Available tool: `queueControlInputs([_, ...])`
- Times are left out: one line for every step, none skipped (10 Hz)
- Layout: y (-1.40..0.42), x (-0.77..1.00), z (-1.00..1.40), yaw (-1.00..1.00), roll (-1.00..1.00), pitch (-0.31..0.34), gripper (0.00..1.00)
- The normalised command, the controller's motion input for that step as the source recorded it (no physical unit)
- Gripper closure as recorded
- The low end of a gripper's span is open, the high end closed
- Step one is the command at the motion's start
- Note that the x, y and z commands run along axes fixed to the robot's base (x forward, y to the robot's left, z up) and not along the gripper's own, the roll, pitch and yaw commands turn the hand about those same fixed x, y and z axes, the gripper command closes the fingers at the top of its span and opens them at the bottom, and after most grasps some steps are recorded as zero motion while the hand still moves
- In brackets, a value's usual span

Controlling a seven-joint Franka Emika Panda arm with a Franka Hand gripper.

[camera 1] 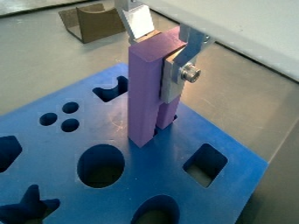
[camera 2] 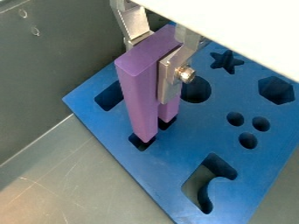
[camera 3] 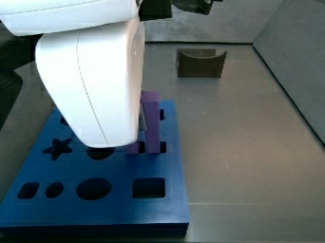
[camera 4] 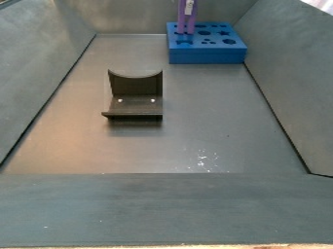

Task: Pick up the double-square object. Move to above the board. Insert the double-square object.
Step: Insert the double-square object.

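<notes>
The flat silver fingers (camera 1: pixel 177 68) with dark pads are clamped on the upper part of the double-square object (camera 1: pixel 152 87), a slender, tall, light-purple plastic-looking peg of two joined square prongs. The gripper (camera 2: pixel 162 61) holds it upright, directly over the board (camera 2: pixel 176 166), a large flat bright-blue slab with star, hexagon, round and square cutouts.

In both wrist views the peg's lower end meets the board at a dark cutout near one edge; it seems not to have entered the hole yet. In a side view the peg (camera 4: pixel 186 12) stands on the board (camera 4: pixel 208 47) at the far end of the grey tray floor (camera 4: pixel 196 136).

To finish the insertion well, I judge the peg should be kept vertical and squared to the slot, pressed straight down without twisting, and released only when it is seated; a tilt could jam the prongs.

The arm's white casing (camera 3: pixel 89 76) hangs straight above the board, wrist pointing down. The dark olive U-shaped block (camera 3: pixel 200 63) lies well apart, farther back.
</notes>
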Motion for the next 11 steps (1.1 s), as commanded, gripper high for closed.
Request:
queueControlInputs([0.0, 0.2, -0.14, -0.07, 0.12, 0.0, 1.0])
queueControlInputs([0.01, 0.26, -0.13, -0.07, 0.21, 0.123, 1.0])
queueControlInputs([0.01, 0.13, -0.15, 0.0, 0.12, 0.069, 1.0])
queueControlInputs([0.0, 0.0, -0.19, 0.0, 0.1, 0.0, 1.0])
queueControlInputs([0.0, 0.0, -0.29, 0.0, 0.0, -0.023, 1.0])
queueControlInputs([-0.01, 0.0, -0.45, 0.0, 0.0, -0.106, 1.0])
queueControlInputs([-0.07, 0.0, -0.63, 0.0, 0.0, -0.111, 1.0])
queueControlInputs([-0.06, 0.07, -0.67, 0.0, 0.0, -0.031, 1.0])
queueControlInputs([-0.07, 0.1, -0.69, 0.0, 0.0, -0.02, 1.0])
queueControlInputs([-0.07, 0.13, -0.71, 0.0, 0.0, 0.0, 1.0])
queueControlInputs([-0.08, 0.16, -0.74, 0.0, 0.0, 0.0, 1.0])
